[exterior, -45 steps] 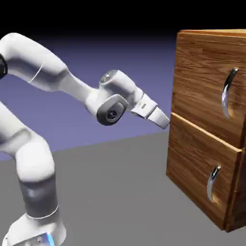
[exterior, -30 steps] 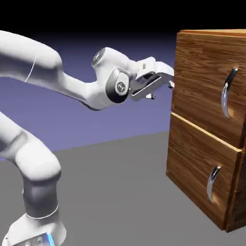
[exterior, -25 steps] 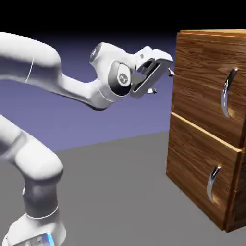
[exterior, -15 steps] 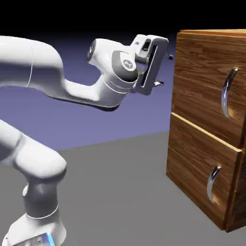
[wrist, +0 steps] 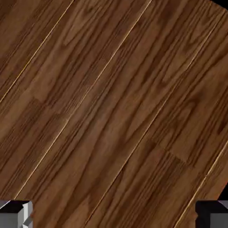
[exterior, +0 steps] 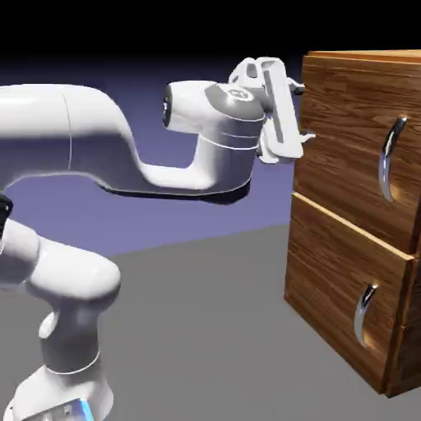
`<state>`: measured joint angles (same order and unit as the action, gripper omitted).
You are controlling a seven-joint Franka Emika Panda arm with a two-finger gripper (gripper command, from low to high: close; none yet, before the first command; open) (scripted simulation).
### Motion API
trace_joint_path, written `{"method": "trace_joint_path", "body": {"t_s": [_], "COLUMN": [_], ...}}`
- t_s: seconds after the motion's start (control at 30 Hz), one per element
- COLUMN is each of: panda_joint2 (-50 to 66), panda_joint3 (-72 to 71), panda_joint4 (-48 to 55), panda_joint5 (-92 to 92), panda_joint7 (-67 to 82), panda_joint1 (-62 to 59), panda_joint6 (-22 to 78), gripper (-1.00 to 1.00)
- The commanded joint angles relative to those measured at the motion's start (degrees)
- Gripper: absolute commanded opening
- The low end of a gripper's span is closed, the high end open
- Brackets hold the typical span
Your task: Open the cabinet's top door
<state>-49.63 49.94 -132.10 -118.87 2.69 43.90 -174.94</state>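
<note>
Against the blue-violet backdrop, the spread claw [exterior: 301,113] hovers beside the cabinet [exterior: 353,205] left edge.

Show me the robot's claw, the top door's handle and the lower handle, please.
claw [exterior: 302,111], exterior view, between its fingertips.
top door's handle [exterior: 388,158], exterior view, middle of its chrome curve.
lower handle [exterior: 363,312], exterior view, middle of its curve.

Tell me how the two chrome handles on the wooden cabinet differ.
The upper curved chrome handle is longer than the lower curved chrome handle. The upper one sits on the taller top front panel of the brown wood-grain cabinet; the lower one is on the bottom panel. The upper handle is level with the white arm's hand; the lower hangs well below it. Both are vertical, bowed, shiny, and untouched.
</note>
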Motion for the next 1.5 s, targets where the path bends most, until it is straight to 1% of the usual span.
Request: {"method": "trace_joint_path", "body": {"t_s": [0.0,0.6,0.63,0.8,0.83,0.87,1.2,1.47], "panda_joint2": [-0.36,-6.69,-6.69,-4.49,-4.49,-4.49,-0.93,-2.82], "panda_joint3": [1.05,19.69,19.69,25.52,25.52,25.52,11.32,-3.93], "panda_joint4": [0.61,11.40,11.40,19.19,19.19,19.19,1.14,-12.88], "panda_joint5": [-2.50,-46.88,-46.88,-47.13,-47.13,-47.13,-38.48,-25.82], "panda_joint7": [0.95,17.80,17.80,17.92,17.92,17.92,16.92,20.47], "panda_joint1": [0.91,17.04,17.04,27.32,27.32,27.32,6.55,-9.83], "panda_joint6": [-0.02,-0.37,-0.37,0.58,0.58,0.58,13.42,24.40], "gripper": [0.00,0.00,0.00,0.00,-1.00,-1.00,-1.00,-1.00]}}
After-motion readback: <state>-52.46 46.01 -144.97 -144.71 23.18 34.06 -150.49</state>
